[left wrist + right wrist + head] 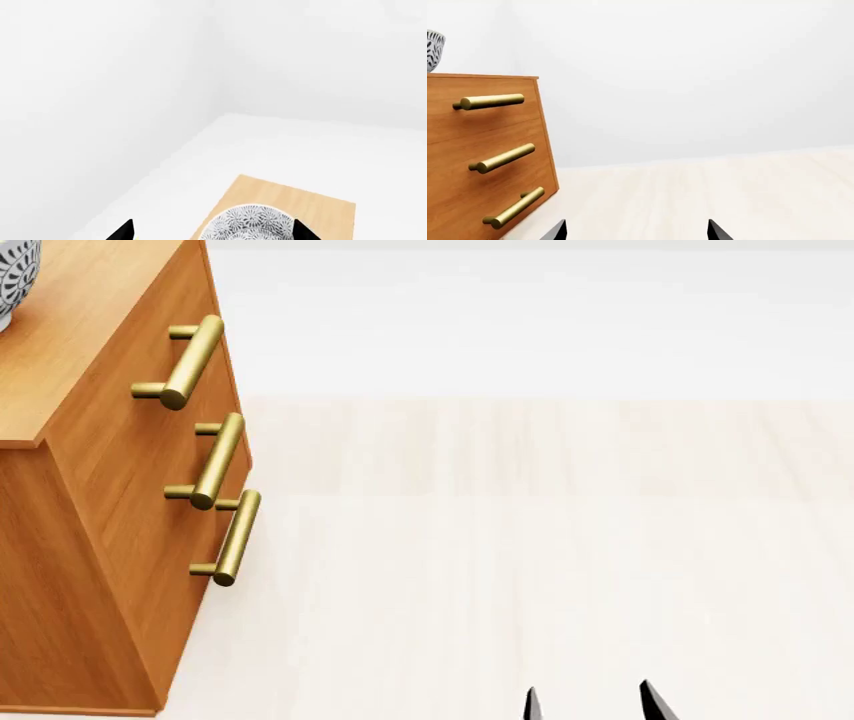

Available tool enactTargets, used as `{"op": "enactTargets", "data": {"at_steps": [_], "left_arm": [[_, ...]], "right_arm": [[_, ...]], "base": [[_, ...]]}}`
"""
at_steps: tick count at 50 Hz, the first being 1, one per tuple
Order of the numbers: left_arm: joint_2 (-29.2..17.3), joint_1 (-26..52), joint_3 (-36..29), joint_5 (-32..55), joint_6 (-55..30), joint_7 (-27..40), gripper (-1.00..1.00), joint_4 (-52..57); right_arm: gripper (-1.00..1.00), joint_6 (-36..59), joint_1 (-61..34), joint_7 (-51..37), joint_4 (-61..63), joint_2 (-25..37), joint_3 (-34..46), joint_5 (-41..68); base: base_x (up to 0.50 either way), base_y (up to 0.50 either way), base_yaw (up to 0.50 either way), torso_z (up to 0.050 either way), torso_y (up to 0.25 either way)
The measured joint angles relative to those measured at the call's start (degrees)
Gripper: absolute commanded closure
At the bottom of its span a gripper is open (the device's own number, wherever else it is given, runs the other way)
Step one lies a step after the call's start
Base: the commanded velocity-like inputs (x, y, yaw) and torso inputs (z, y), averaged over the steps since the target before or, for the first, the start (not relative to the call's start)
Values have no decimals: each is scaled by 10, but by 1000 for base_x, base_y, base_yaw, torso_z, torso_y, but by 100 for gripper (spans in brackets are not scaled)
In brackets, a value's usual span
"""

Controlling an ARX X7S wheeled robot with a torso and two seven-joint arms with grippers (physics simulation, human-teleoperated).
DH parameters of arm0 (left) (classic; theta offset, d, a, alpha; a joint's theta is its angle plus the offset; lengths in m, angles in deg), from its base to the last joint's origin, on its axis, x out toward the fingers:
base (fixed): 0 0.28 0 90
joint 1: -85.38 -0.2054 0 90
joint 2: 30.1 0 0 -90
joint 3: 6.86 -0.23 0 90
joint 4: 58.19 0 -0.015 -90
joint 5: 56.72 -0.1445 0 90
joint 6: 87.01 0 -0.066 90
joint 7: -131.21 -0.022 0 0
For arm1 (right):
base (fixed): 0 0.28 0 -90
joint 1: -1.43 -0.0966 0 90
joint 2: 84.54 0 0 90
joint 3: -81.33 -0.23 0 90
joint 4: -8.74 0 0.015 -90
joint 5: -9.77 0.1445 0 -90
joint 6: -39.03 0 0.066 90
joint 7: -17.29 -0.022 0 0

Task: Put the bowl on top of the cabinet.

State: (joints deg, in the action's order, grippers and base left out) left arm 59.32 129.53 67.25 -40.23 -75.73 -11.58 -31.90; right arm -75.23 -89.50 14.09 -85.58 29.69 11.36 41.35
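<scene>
The bowl (252, 223), white with a dense grey-black floral pattern, stands on the light wooden top of the cabinet (293, 197). My left gripper (212, 233) is open above it. Its two dark fingertips are wide apart, and the bowl lies between them, close to one tip. The head view has the orange-brown cabinet (94, 540) at the left, with the bowl (14, 280) cut off at the top left corner. My right gripper (594, 705) hangs open low over the floor, away from the cabinet, with nothing between its fingers. In the right wrist view that gripper (636, 231) faces the open floor and the white wall, with the cabinet (467, 145) and the bowl (432, 50) only at the left edge.
Three brass bar handles (203, 462) stick out from the cabinet's drawer fronts toward the open floor. Pale wood floor (534, 540) stretches to the right. White walls meet in a corner behind the cabinet (213, 75).
</scene>
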Motion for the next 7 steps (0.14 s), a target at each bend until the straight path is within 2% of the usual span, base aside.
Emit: {"op": "enactTargets", "data": {"at_steps": [7], "left_arm": [[3,4,-57,65,-22,10,-100,38]], "right_arm": [[-100,1,-1,1,-1,-1,2,-1]], "base": [[0,0,0,0,0]]}}
